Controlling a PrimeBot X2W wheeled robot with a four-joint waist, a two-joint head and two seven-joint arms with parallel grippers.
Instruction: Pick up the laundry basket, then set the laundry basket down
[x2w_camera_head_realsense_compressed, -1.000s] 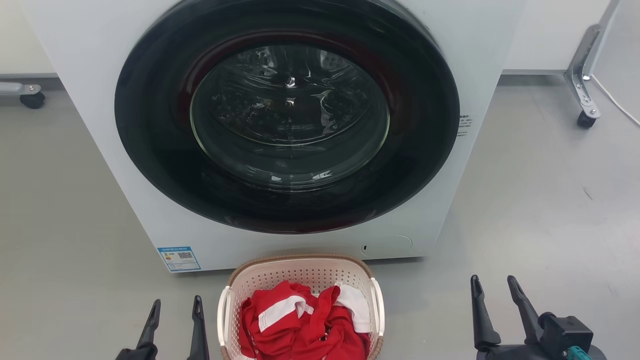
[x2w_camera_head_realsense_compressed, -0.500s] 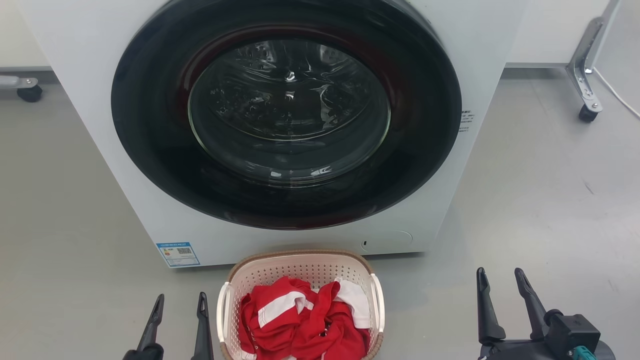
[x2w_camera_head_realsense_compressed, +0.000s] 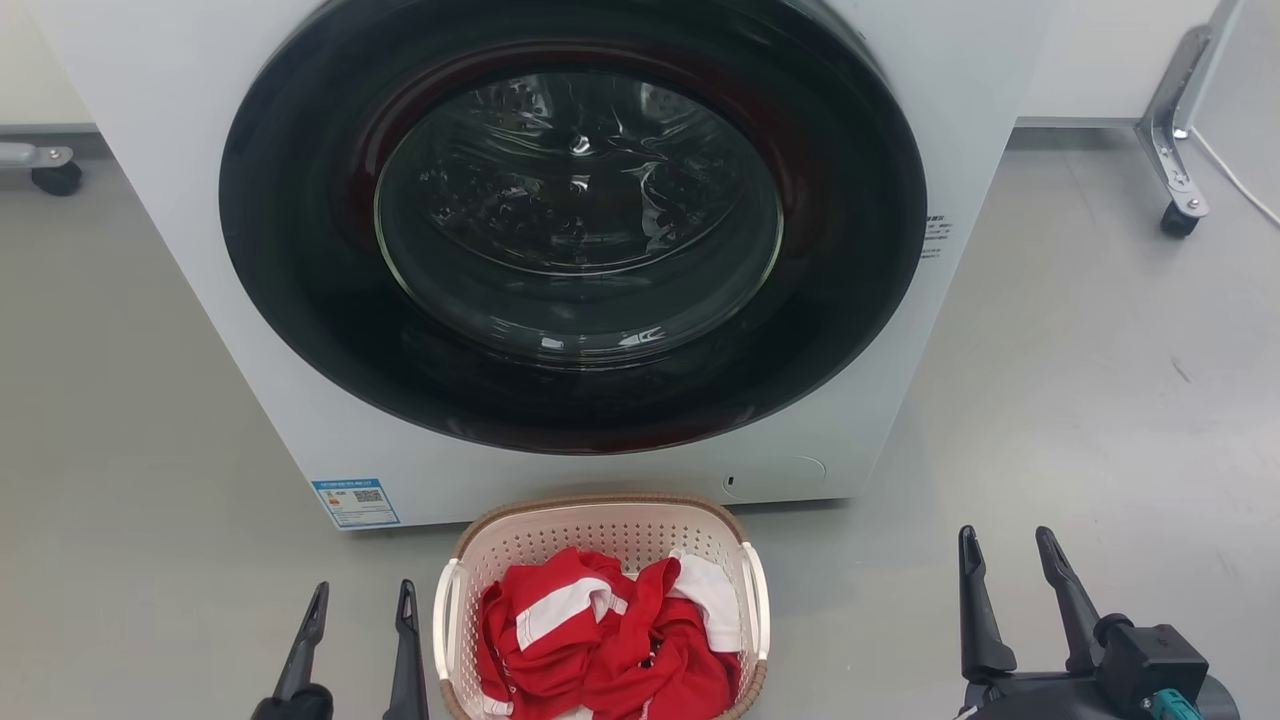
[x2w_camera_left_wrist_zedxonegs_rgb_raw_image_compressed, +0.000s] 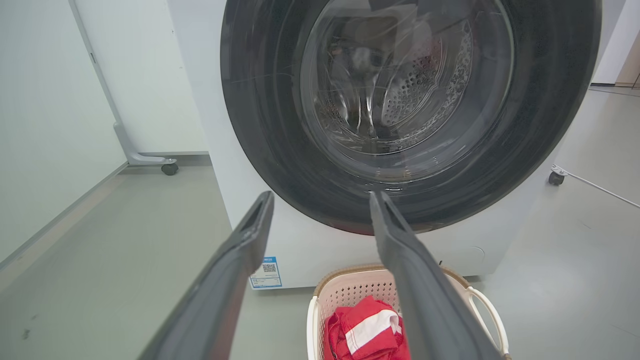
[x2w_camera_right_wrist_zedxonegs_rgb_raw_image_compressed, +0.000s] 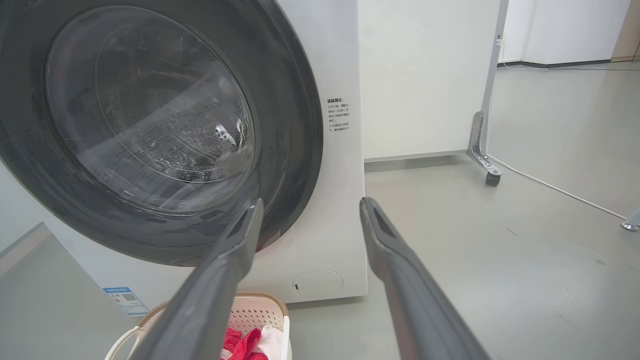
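Head camera shifts slightly, nothing else. Laundry basket on floor, ungrasped; left claw, right claw both spread, flanking.

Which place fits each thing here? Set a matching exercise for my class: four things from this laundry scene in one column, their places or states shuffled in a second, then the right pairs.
Column A
1. basket
2. red clothes
3. blue label
4. left gripper

Column B
a. stuck low on the front of the washer
b. open, just left of the basket, not touching it
c. standing on the floor before the washer
d. lying in the basket

Pairs: 1-c, 2-d, 3-a, 4-b
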